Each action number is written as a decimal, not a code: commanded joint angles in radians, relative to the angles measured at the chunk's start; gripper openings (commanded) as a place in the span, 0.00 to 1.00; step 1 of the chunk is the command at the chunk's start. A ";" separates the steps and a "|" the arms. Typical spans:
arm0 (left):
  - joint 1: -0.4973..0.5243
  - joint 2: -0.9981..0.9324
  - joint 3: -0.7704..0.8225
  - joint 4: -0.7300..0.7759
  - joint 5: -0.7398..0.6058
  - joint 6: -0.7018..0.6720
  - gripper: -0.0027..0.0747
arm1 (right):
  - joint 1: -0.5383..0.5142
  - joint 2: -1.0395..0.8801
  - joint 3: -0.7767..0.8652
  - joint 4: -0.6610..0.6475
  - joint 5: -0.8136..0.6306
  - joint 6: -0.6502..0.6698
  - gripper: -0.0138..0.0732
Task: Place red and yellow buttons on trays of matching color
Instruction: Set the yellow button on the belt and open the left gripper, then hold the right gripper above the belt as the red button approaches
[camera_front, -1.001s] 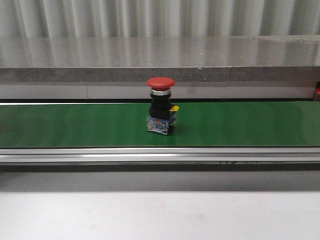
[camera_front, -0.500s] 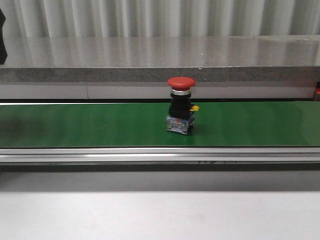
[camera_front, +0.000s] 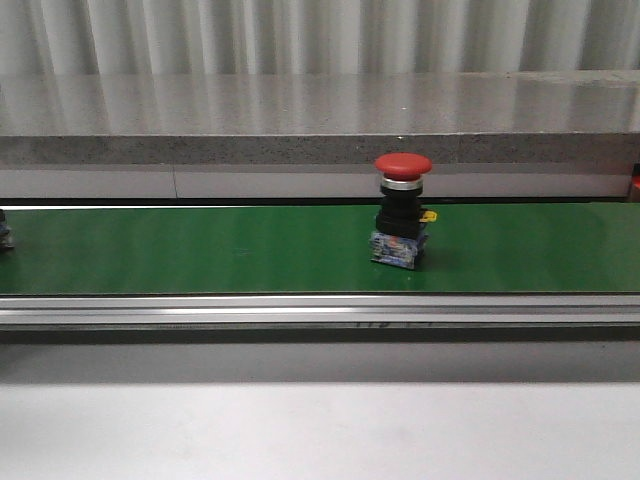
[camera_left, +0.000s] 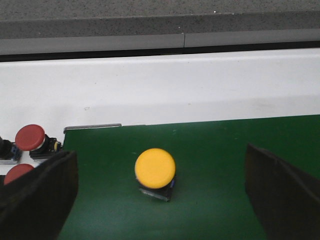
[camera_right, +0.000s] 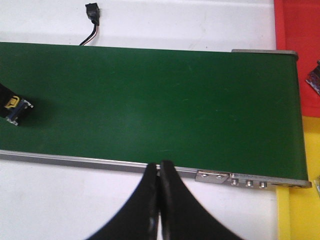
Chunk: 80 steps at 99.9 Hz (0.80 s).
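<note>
A red button (camera_front: 402, 213) stands upright on the green belt (camera_front: 200, 250), a little right of the middle. Its base also shows in the right wrist view (camera_right: 12, 107). A yellow button (camera_left: 155, 168) stands on the belt in the left wrist view. My left gripper (camera_left: 159, 152) is open above it, with one finger (camera_left: 37, 195) on each side and well apart from it. My right gripper (camera_right: 159, 167) is shut and empty over the belt's near rail. A red tray (camera_right: 297, 25) and a yellow tray (camera_right: 300, 215) lie past the belt's end.
Two more red buttons (camera_left: 30, 137) (camera_left: 17, 172) lie on the white table beside the belt's end. A small dark object (camera_front: 5, 235) shows at the belt's far left. A black cable plug (camera_right: 92, 12) lies beyond the belt. A grey ledge (camera_front: 320, 110) runs behind.
The red button has travelled to the right along the belt. A small dark object has come into view at the belt's far left edge.
</note>
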<state>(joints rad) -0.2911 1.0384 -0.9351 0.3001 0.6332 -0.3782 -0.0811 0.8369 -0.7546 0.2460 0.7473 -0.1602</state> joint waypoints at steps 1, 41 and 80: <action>-0.009 -0.094 0.029 0.021 -0.071 0.003 0.86 | 0.002 -0.006 -0.026 0.010 -0.046 -0.011 0.08; -0.009 -0.473 0.298 0.023 -0.123 0.000 0.38 | 0.002 -0.006 -0.026 0.010 -0.046 -0.011 0.08; -0.009 -0.557 0.345 0.023 -0.121 0.000 0.01 | 0.002 -0.006 -0.026 0.010 -0.046 -0.011 0.08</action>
<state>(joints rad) -0.2926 0.4795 -0.5618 0.3107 0.5851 -0.3782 -0.0811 0.8369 -0.7546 0.2460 0.7473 -0.1602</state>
